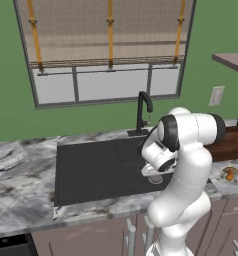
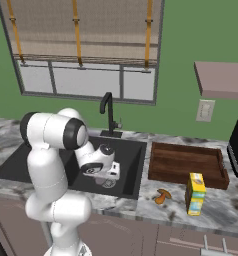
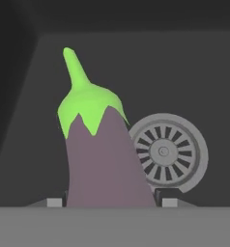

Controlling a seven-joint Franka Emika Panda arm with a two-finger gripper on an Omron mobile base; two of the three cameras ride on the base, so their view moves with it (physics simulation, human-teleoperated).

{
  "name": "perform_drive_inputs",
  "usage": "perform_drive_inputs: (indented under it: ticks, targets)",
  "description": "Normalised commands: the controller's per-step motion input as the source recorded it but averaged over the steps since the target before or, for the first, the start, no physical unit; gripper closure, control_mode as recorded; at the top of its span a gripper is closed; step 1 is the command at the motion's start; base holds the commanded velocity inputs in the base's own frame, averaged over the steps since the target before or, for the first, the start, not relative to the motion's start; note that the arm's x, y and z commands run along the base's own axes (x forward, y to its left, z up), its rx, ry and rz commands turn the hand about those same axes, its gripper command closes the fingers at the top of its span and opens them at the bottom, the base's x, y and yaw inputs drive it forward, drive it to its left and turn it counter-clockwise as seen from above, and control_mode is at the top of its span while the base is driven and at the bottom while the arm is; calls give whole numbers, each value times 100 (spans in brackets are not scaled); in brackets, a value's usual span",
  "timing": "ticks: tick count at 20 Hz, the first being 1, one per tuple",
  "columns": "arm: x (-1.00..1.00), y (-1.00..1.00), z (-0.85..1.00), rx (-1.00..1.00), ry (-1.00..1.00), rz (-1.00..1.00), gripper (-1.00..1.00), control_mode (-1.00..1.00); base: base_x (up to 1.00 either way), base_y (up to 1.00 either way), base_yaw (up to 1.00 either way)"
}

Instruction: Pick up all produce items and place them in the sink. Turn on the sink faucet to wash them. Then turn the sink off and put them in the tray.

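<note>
Nearby, drain (image 3: 166, 152) behind eggplant (image 3: 105, 159)

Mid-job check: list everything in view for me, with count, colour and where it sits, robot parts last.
eggplant: one, dull purple with green stem cap, between the finger tips over the sink floor beside the drain
orange produce piece: one, on the counter in front of the tray
sink: one, matte black, set in the marble counter
drain: one, round steel, in the sink floor
faucet: one, black, behind the sink
tray: one, dark brown wood, right of the sink
carton: one, yellow, on the counter near the tray
arm: one, white, bent over the sink
gripper: one, down in the sink, closed on the eggplant
</note>
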Motion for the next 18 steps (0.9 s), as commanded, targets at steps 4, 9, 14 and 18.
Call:
perform_drive_inputs:
  ticks: [4, 9, 14, 18]
  targets:
    - [0, 5, -7, 0, 1, 0, 100, -100, 0, 0, 0]
    - [5, 5, -12, 0, 0, 0, 100, -100, 0, 0, 0]
    - [9, 4, -12, 0, 0, 0, 100, -100, 0, 0, 0]
    - [13, 3, -13, 0, 0, 0, 100, -100, 0, 0, 0]
